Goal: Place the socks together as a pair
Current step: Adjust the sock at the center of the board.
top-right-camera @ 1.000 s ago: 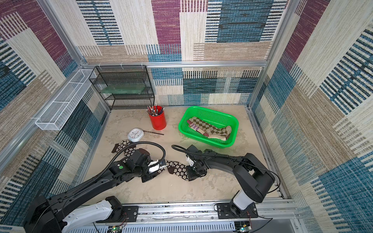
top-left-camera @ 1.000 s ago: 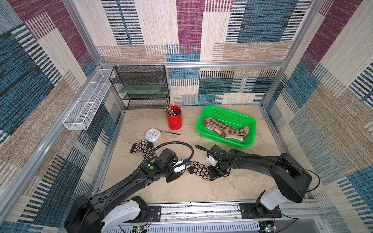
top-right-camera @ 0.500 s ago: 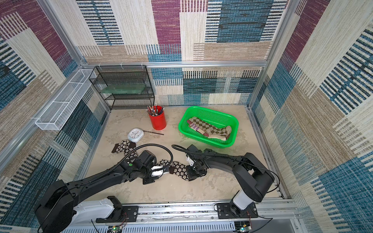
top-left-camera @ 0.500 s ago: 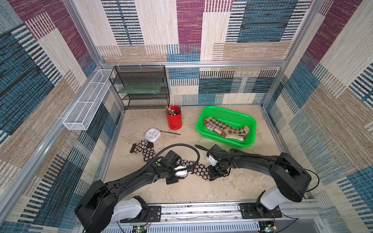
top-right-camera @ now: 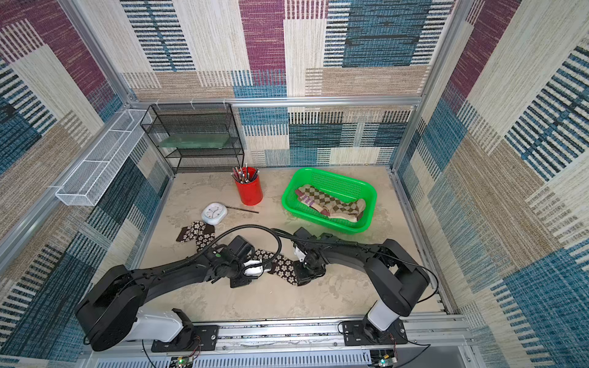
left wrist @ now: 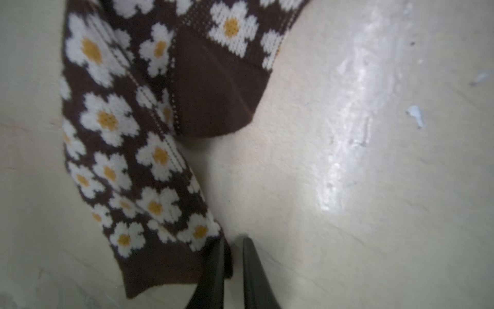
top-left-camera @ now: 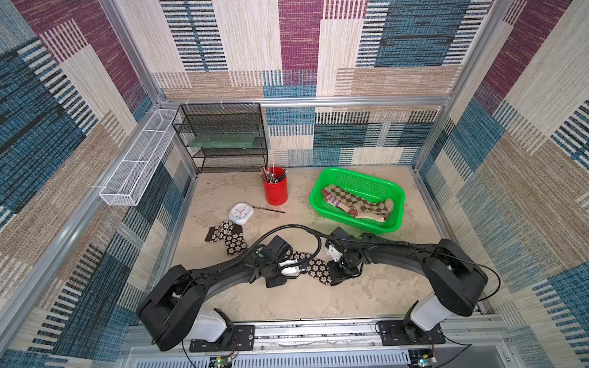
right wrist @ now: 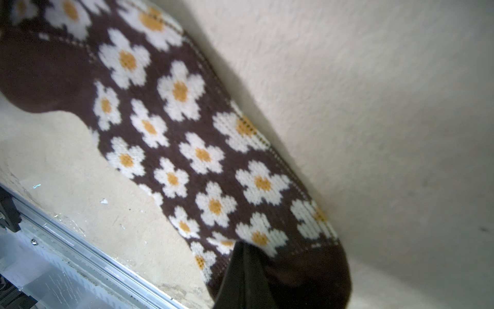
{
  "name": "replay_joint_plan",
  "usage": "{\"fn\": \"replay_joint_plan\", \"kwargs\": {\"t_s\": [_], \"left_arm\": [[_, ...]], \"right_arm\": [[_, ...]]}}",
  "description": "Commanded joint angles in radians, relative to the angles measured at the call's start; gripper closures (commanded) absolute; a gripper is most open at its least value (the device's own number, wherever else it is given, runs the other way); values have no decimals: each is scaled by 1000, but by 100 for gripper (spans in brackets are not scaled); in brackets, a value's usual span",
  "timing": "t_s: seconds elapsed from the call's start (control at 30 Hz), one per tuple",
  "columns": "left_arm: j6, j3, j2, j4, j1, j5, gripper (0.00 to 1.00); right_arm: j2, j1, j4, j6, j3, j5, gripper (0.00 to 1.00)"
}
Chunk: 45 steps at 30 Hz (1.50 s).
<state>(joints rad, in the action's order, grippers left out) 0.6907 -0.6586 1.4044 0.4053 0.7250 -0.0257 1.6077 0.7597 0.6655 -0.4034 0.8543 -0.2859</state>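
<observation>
A dark brown sock with white flowers (top-left-camera: 314, 266) (top-right-camera: 283, 264) lies stretched between my two grippers near the table's front. My left gripper (top-left-camera: 299, 265) (left wrist: 232, 243) is closing on the corner of its plain brown cuff (left wrist: 160, 270). My right gripper (top-left-camera: 333, 277) (right wrist: 242, 251) is shut on its toe end (right wrist: 307, 270). The matching flowered sock (top-left-camera: 226, 237) (top-right-camera: 199, 232) lies bent on the table to the left, apart from both grippers. Argyle socks (top-left-camera: 353, 202) and a purple-striped sock (top-left-camera: 334, 201) lie in the green basket (top-left-camera: 357, 173).
A white clock (top-left-camera: 240, 212) sits just behind the loose flowered sock, with a pencil (top-left-camera: 269, 209) beside it. A red cup of pencils (top-left-camera: 275, 191) stands mid-table. A black mesh shelf (top-left-camera: 223, 137) and a white wire basket (top-left-camera: 137, 165) line the back left.
My left gripper has moved down to the sock's cuff and is closing there. The right arm has kept still, holding the toe.
</observation>
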Motion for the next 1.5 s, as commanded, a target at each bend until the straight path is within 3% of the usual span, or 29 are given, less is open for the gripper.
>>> {"fn": "replay_joint_plan", "kwargs": {"t_s": [0.0, 0.5, 0.7, 0.73, 0.8, 0.83, 0.9, 0.97, 1.2, 1.3, 1.47], "left_arm": [[-42, -26, 14, 46, 3, 40, 98], [-239, -289, -54, 443, 5, -105, 100], [-295, -363, -39, 478, 1, -160, 100], [-313, -351, -41, 475, 2, -162, 94], [-349, -311, -57, 459, 2, -178, 63], [-360, -287, -72, 439, 4, -190, 54], [-366, -226, -104, 375, 10, -189, 43], [-367, -181, -102, 318, 11, -139, 40], [-351, -167, -17, 196, 28, -109, 42], [-345, -165, 28, 156, 36, -77, 49], [-324, -169, 104, 136, 45, -45, 57]], "right_arm": [[3, 3, 50, 9, -17, 52, 100], [-21, -23, 46, 48, -24, -10, 100], [-22, -28, 55, 56, -14, -16, 100], [-24, -30, 56, 56, -16, -19, 100], [-34, -38, 51, 51, -30, -34, 100], [-42, -43, 50, 49, -39, -42, 100], [-60, -52, 48, 47, -57, -54, 100], [-74, -59, 47, 46, -72, -61, 100], [-89, -66, 44, 51, -86, -75, 100], [-101, -68, 37, 45, -80, -87, 100], [-164, -93, 29, 30, -77, -131, 91]]}}
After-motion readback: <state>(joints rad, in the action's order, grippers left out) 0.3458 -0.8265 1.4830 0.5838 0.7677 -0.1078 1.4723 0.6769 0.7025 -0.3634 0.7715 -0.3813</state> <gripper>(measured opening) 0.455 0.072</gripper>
